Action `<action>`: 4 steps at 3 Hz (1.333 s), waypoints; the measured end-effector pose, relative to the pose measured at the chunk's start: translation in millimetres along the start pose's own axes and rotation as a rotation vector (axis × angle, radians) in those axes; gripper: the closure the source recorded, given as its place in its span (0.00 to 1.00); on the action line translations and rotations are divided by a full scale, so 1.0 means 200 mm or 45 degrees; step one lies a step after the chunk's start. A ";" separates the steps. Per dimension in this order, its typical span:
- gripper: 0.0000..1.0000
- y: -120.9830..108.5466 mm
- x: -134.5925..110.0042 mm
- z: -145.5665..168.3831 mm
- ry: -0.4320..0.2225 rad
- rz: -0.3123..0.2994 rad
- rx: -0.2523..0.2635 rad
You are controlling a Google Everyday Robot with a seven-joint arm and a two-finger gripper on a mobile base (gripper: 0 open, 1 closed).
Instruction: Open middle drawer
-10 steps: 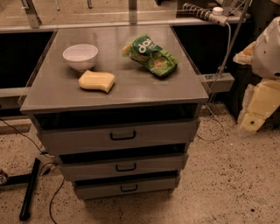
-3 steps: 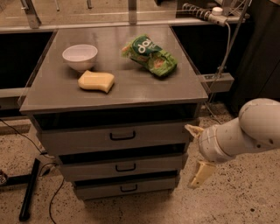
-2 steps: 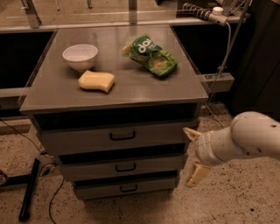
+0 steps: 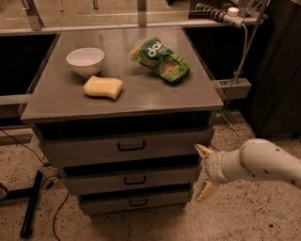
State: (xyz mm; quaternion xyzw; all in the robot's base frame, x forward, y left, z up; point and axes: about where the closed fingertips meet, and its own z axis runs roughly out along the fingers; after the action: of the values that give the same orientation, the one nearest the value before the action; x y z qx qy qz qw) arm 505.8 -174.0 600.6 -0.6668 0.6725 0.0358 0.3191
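Observation:
The grey cabinet has three stacked drawers. The middle drawer point(image 4: 131, 180) is a grey metal front with a small black bar handle point(image 4: 135, 180), and it is pushed in. The taller top drawer point(image 4: 127, 147) lies above it and the smallest bottom drawer point(image 4: 136, 203) below. My gripper point(image 4: 204, 172) comes in from the right on a white arm, beside the right end of the middle drawer and well right of its handle. Its two yellowish fingers point(image 4: 207, 190) are spread apart, one above the other, holding nothing.
On the cabinet top point(image 4: 197, 96) lie a white bowl point(image 4: 85, 60), a yellow sponge point(image 4: 103, 87) and a green chip bag point(image 4: 161, 60). A black stand leg point(image 4: 32, 202) and cables lie on the floor at the left. A power strip point(image 4: 221, 13) and a dark cabinet stand at the right.
The arm has swung down from the upper right and moved left and lower toward the drawers. The gripper now sits at the right end of the middle drawer. The drawers have not moved.

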 end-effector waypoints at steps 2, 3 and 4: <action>0.00 0.05 -0.01 0.07 -0.005 -0.023 -0.041; 0.00 0.12 0.01 0.22 -0.005 -0.031 -0.090; 0.00 0.15 0.04 0.36 -0.012 -0.043 -0.108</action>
State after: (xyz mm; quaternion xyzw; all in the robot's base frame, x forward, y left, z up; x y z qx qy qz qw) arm 506.2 -143.8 526.9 -0.6908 0.6576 0.0621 0.2940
